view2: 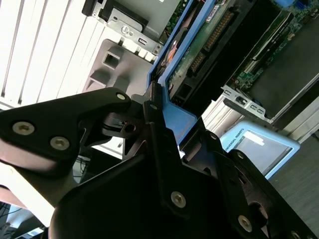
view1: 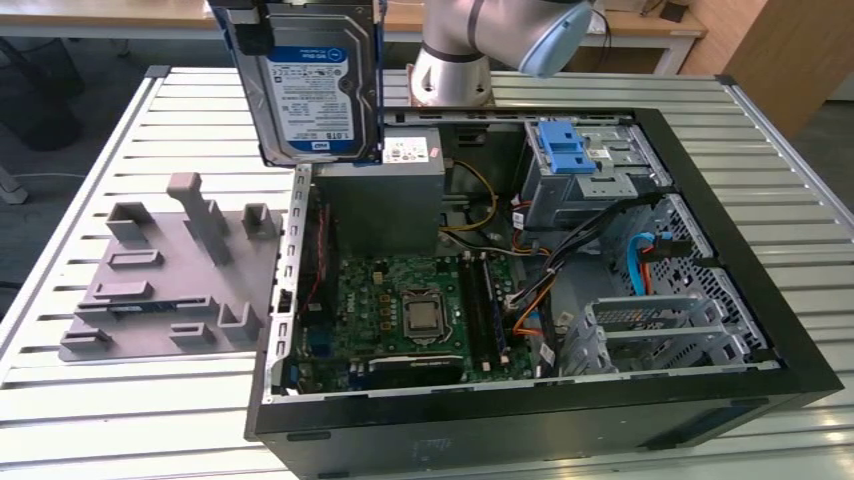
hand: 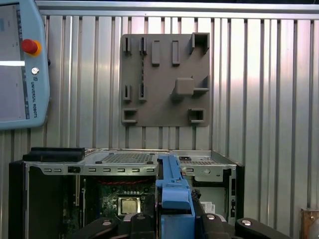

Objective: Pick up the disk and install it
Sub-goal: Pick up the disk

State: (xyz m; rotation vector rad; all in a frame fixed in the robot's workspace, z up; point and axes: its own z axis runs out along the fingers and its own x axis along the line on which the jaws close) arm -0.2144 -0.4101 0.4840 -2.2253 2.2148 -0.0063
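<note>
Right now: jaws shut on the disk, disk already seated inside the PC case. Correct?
Not quite. The disk is not seated: the exterior view shows it held up in the air, label facing the camera, above the open PC case. The rest is right: the gripper has its jaws shut on the disk's blue rail, as both wrist views show.
</note>
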